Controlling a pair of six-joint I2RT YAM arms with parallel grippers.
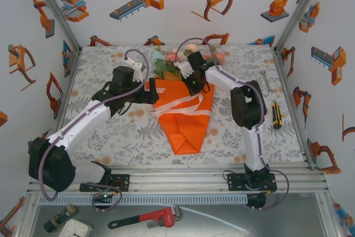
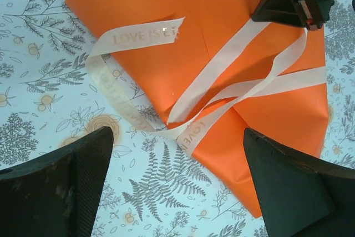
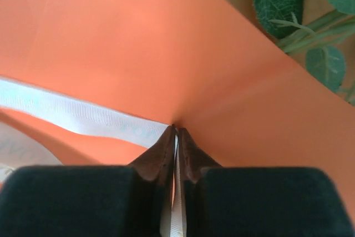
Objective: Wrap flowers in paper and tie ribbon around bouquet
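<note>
Tying step: the ribbon is draped loosely over the wrapped bouquet, not yet knotted.
The bouquet lies mid-table, its long axis running near to far, tip toward the arm bases, flowers at its far end. The right fingers are pressed together, pinching the ribbon at the bouquet's upper right; the left fingers hang spread just left of it. Next, probably: draw the ribbon taut while the left fingers take the loose end.

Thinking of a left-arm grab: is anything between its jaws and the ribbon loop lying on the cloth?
Nothing visible. The left gripper hovers, jaws open, above the ribbon loop, with only wrapping paper and cloth beneath.
</note>
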